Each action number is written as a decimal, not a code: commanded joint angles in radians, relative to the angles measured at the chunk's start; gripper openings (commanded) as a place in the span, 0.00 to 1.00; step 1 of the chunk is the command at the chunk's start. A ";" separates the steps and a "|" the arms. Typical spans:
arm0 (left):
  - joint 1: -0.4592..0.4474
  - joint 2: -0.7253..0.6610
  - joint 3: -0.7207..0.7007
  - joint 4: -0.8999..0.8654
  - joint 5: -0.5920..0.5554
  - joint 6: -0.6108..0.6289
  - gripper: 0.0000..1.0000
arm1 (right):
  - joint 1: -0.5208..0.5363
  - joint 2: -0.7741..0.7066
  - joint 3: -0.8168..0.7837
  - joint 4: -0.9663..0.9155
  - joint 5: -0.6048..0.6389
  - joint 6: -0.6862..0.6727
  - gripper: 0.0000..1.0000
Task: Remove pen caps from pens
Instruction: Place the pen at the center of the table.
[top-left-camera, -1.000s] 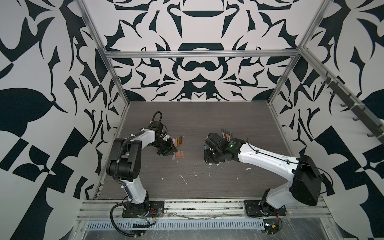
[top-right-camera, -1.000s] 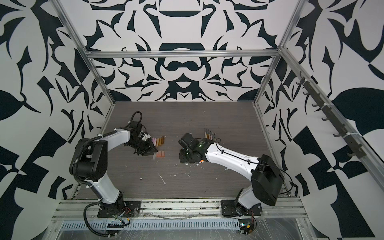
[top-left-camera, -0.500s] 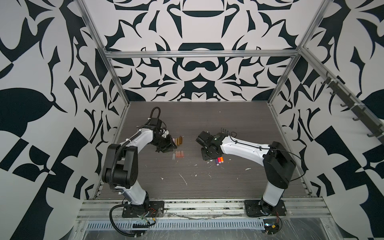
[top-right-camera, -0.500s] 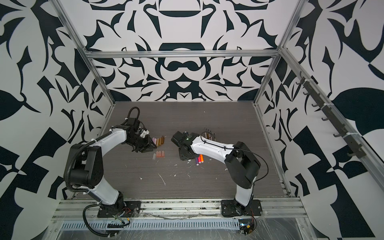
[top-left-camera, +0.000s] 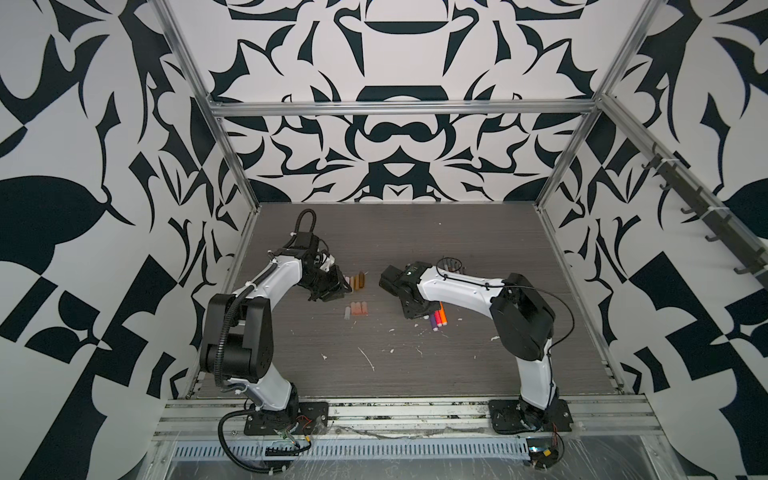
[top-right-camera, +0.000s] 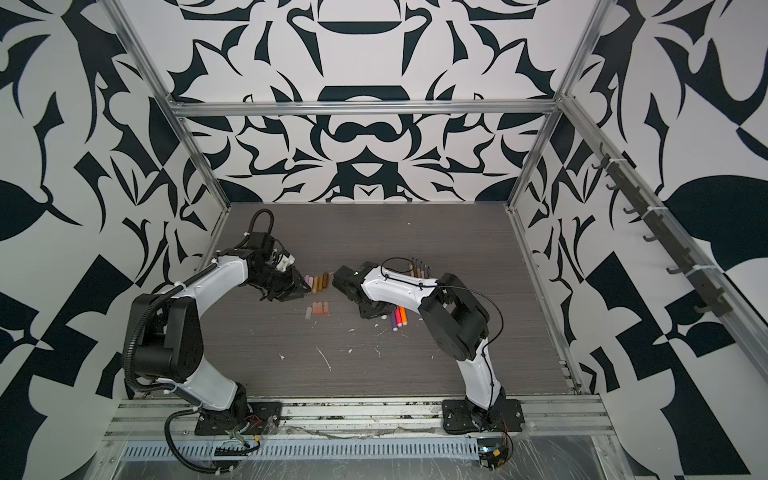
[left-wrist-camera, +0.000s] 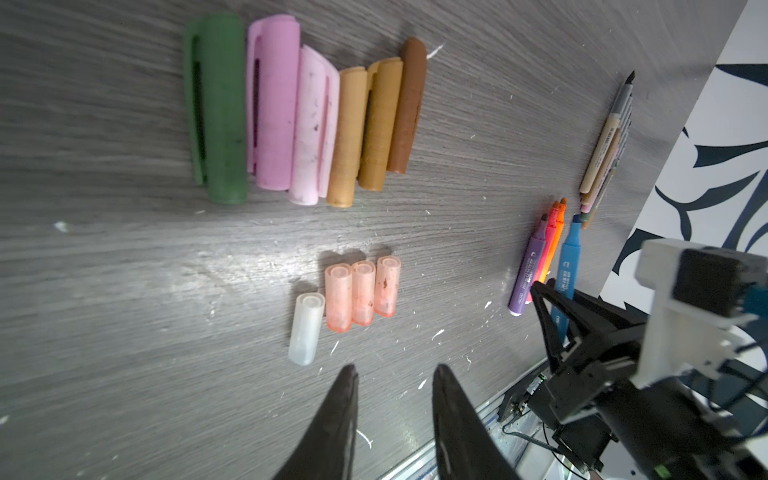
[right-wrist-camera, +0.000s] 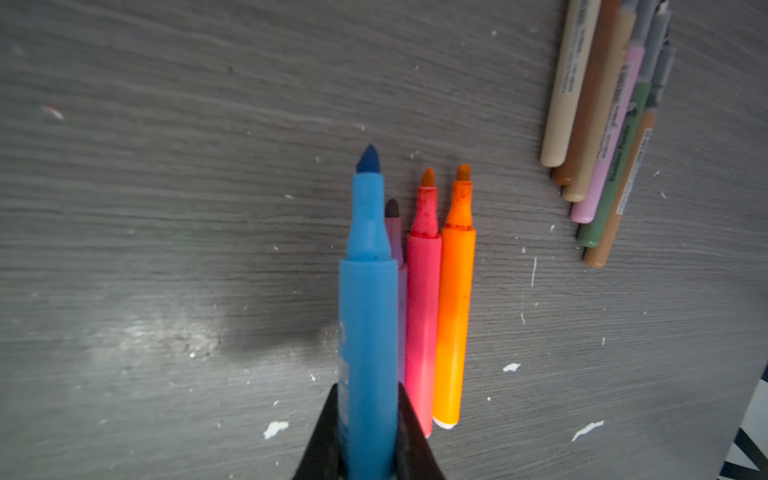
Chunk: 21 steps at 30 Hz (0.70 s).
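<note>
Right pincer (right-wrist-camera: 368, 388) clenches the bare-tipped blue pen (right-wrist-camera: 368, 311), seemingly to lay it beside three bright pens (top-left-camera: 436, 320) just right of centre in a top view. Left pincer (left-wrist-camera: 397, 370) hangs released and empty. No tray shows; on the table (top-left-camera: 415, 232) lie sorted thin pens (top-right-camera: 417, 270), six coloured caps (left-wrist-camera: 307, 116) left of centre in both top views, four clear caps (top-left-camera: 357, 309) below them

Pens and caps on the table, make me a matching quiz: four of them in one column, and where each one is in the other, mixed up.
1. blue pen
2. orange pen
3. green cap
4. clear cap

A. beside three pinkish caps
B. clamped in the right gripper
C. at a row's end, next to a pink cap
D. lying on the table beside the pink-red pen

Pairs: 1-B, 2-D, 3-C, 4-A
</note>
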 joint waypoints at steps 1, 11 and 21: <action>0.012 -0.015 -0.017 -0.022 0.020 0.009 0.34 | 0.009 0.000 0.033 -0.075 0.050 0.035 0.04; 0.017 -0.044 -0.060 -0.002 0.044 -0.020 0.34 | 0.009 0.006 0.039 -0.091 0.055 0.027 0.23; 0.017 -0.171 -0.180 0.025 0.083 -0.105 0.38 | 0.009 0.001 0.053 -0.092 0.057 0.005 0.28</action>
